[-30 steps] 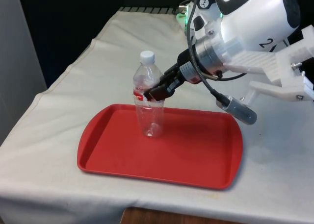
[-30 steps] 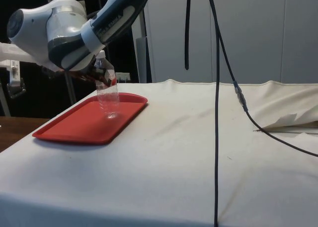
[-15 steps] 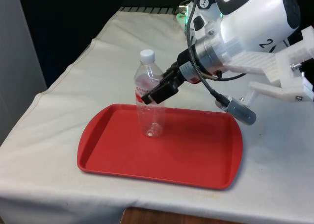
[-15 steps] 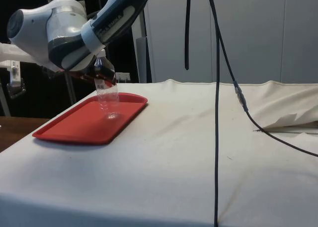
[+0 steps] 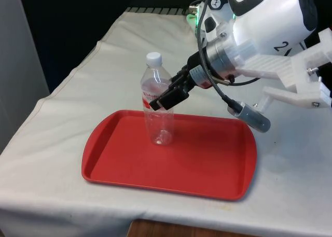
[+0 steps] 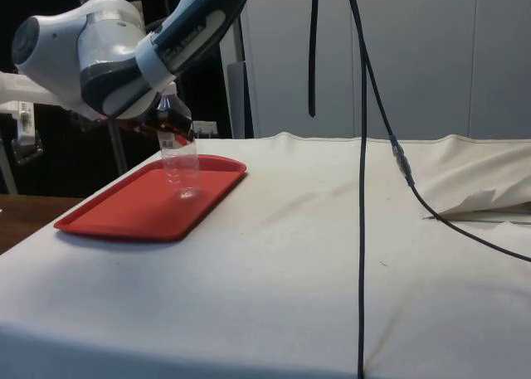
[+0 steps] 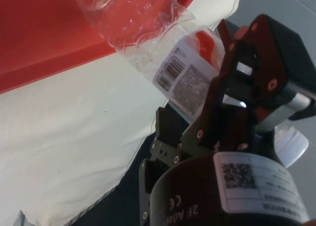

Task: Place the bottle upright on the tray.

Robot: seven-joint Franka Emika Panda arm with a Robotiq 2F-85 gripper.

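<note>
1. A table under a white cloth [image 5: 62, 117] carries a red plastic tray [image 5: 207, 164] with rounded corners and a shallow raised rim; black curtains hang behind it.
2. The clear water bottle [image 5: 157, 117] stands with its base on the tray floor, towards the front view's left and far side of the tray, long axis near vertical, white cap on top.
3. The gripper [image 5: 165, 99] reaches in slanting down from the front view's right and sits at the bottle's red-and-white label band, so the bottle lies straight ahead of the fingers, its axis crossing theirs.
4. The fingers seem parted, loose either side of the label and not squeezing it; the wrist view shows a black finger [image 7: 256, 63] alongside the label.
5. The bottle is thin, ribbed, empty, see-through plastic, light and easily tipped; drawing back along the approach line looks safest.
</note>
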